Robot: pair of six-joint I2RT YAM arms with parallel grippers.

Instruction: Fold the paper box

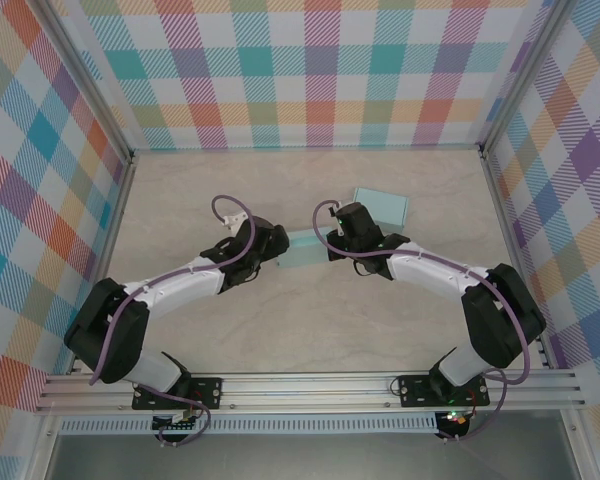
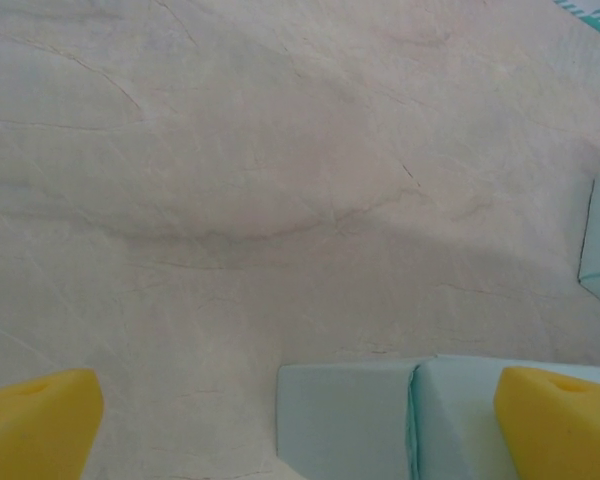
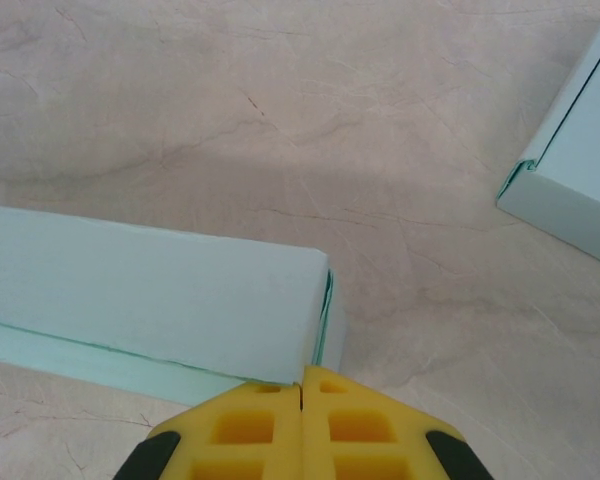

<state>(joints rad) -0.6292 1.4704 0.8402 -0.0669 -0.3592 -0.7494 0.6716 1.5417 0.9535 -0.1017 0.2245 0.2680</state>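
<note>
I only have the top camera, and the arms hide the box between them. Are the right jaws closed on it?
Observer: On the right wrist view the right jaws are shut, pads pressed together at the end corner of the pale blue box. I cannot tell if paper is pinched.
Operator: And the left?
Observer: The left jaws are wide open, one pad over bare table, the other over the box's creased end.
Operator: The other piece by the right arm?
Observer: The second piece lies apart from the box, its near corner folded up into a wall.
</note>
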